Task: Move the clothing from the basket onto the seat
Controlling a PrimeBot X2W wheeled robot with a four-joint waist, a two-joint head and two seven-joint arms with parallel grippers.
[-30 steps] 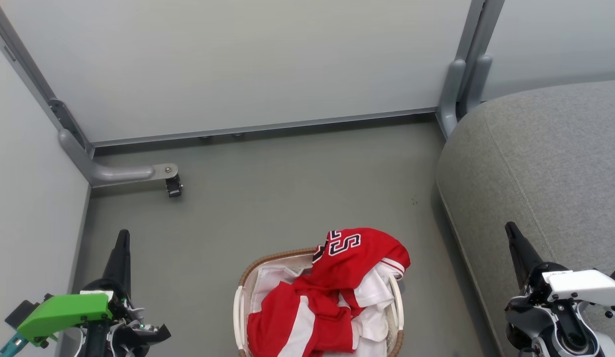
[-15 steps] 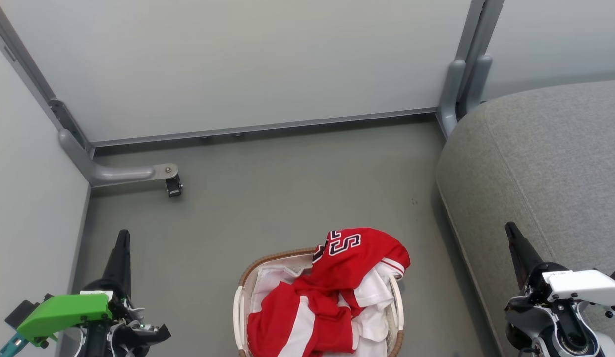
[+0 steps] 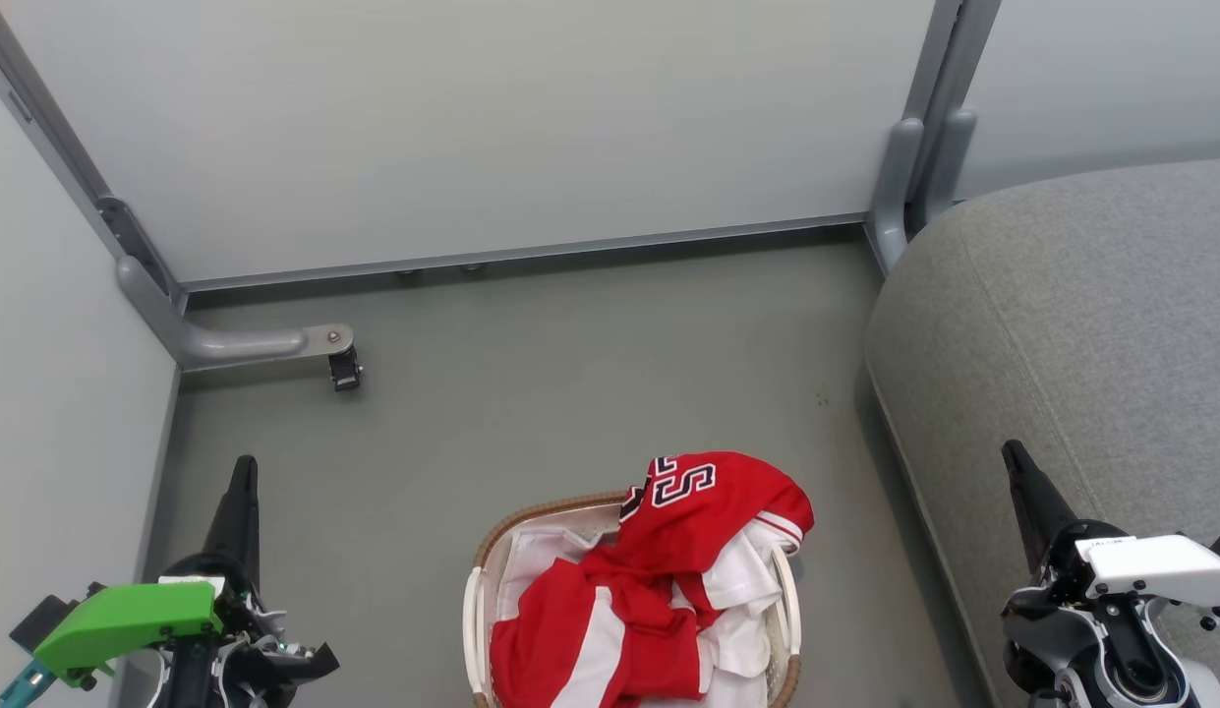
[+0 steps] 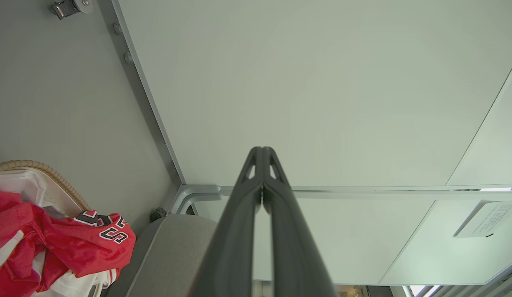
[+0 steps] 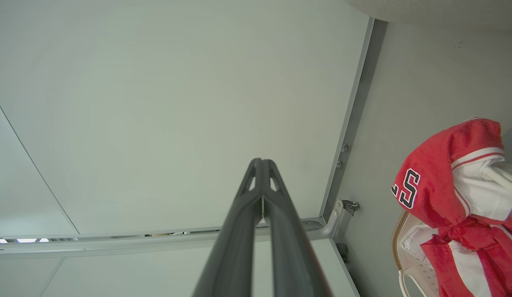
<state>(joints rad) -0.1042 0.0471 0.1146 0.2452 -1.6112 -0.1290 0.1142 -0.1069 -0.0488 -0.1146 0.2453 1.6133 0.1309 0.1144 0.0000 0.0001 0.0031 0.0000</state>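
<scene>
Red and white clothing (image 3: 659, 580) is heaped in the small white basket (image 3: 477, 600) with a brown woven rim, on the floor at the bottom centre of the head view. One garment with block letters drapes over the far rim. The grey seat (image 3: 1091, 324) rises at the right. My left gripper (image 3: 243, 468) is shut and empty, low at the left, well apart from the basket. On the right my right gripper (image 3: 1013, 454) is shut and empty, in front of the seat. The wrist views show the clothing (image 4: 41, 243) (image 5: 454, 194) off to one side and the fingertips together (image 4: 262, 152) (image 5: 260, 163).
Pale partition walls (image 3: 472, 128) enclose the grey floor (image 3: 570, 393) behind and to the left. A grey metal foot with a caster (image 3: 342, 369) sticks out at the back left. A partition post (image 3: 909, 177) stands beside the seat's far corner.
</scene>
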